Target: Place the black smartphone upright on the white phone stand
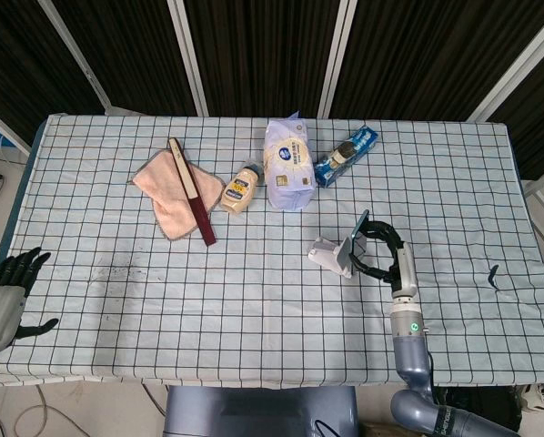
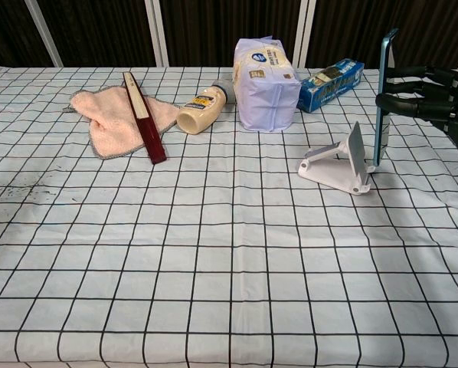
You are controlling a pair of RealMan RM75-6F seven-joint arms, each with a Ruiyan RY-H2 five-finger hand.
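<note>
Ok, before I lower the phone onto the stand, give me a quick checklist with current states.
1. Right robot hand holds the smartphone: ok.
2. Phone upright: ok, near vertical in the chest view.
3. Phone seated on the white phone stand: not ok, it hangs just to the right of the backrest.
4. Stand upright on the table: ok.
5. Phone's face toward the cradle: cannot tell.
6. Left robot hand clear of the work: ok, at the table's near left edge.

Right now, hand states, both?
Left hand: holds nothing, fingers apart, at the table's edge.
Right hand: grips the black smartphone upright, just to the right of the white phone stand's backrest.
</note>
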